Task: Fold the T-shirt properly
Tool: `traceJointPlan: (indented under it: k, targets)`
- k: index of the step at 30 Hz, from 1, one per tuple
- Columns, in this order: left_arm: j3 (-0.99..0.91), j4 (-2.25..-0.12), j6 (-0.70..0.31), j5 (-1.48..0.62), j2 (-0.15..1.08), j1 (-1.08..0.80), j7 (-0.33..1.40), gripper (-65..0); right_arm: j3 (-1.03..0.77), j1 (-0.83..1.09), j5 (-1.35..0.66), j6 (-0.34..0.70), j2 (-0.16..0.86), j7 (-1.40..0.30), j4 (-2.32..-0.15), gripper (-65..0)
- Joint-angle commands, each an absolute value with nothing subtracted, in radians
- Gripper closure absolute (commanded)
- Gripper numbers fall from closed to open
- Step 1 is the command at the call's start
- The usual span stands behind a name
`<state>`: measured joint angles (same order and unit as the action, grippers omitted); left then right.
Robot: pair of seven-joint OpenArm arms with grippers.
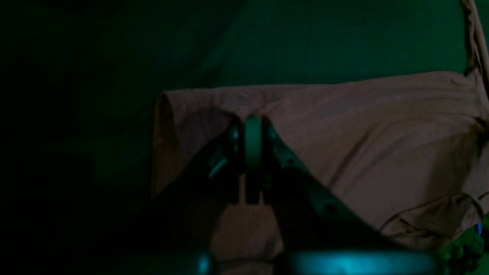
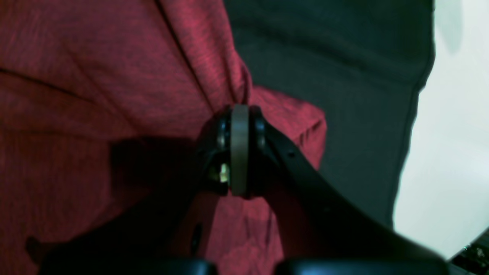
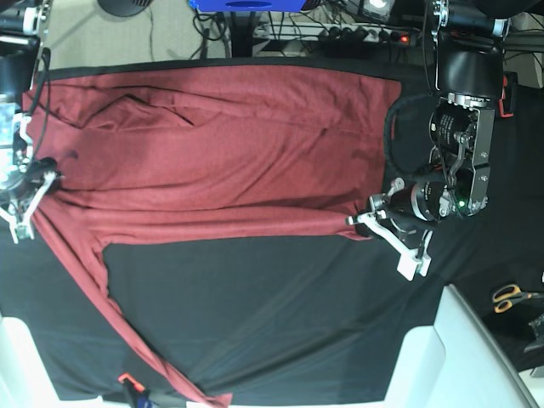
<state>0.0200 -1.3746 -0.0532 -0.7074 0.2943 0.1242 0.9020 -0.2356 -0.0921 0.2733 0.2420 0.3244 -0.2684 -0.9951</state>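
The brick-red T-shirt (image 3: 221,144) lies spread across the far half of the black cloth (image 3: 272,314). One long sleeve (image 3: 110,314) trails down to the near edge. My left gripper (image 3: 357,219) is shut on the shirt's near right corner. In the left wrist view the left gripper (image 1: 253,120) pinches a raised fold of the T-shirt (image 1: 363,133). At the shirt's left edge my right gripper (image 3: 47,180) is shut on the fabric. The right wrist view shows the right gripper (image 2: 240,110) holding bunched red T-shirt (image 2: 95,76) cloth.
Orange-handled scissors (image 3: 510,295) lie at the right edge. White panels sit at the near right (image 3: 459,357) and near left (image 3: 17,357). A small orange item (image 3: 127,379) lies at the front edge. Cables and a blue object (image 3: 246,4) lie beyond the cloth.
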Motion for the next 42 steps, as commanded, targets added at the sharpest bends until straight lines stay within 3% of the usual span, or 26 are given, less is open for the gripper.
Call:
traceJointPlan:
  k: [1,8,15,21,28,38,42]
  targets:
    - [0.015,-1.394,-0.059,-0.719,0.306,0.143,0.888,0.0,-0.242,-0.105,0.277,0.225,0.348,-0.255,-1.021,0.0]
    - [0.022,-1.391,-0.059,-0.719,0.306,0.125,0.885,0.0,-0.242,-0.105,0.277,0.219,0.346,-0.271,-1.018,-2.0]
    - [0.022,-1.394,-0.059,-0.719,0.305,0.12,0.885,0.0,-0.242,-0.102,0.277,0.223,0.326,-0.377,-1.109,-39.5]
    - [0.021,-1.394,-0.059,-0.719,0.305,0.12,0.883,0.0,-0.239,-0.133,0.275,0.249,0.3,-0.375,-1.208,-40.4]
    - [0.013,-1.394,-0.059,-0.719,0.305,0.12,0.883,0.0,-0.242,-0.38,0.274,0.467,0.298,-0.354,-0.871,-40.4]
    - [0.013,-1.394,-0.059,-0.719,0.306,0.122,0.883,0.0,-0.24,-0.587,0.275,0.449,0.34,-0.093,-0.354,-40.4]
    - [0.013,-1.394,-0.059,-0.719,0.306,0.122,0.883,0.0,-0.24,-0.595,0.275,0.397,0.358,-0.038,-0.291,-40.4]
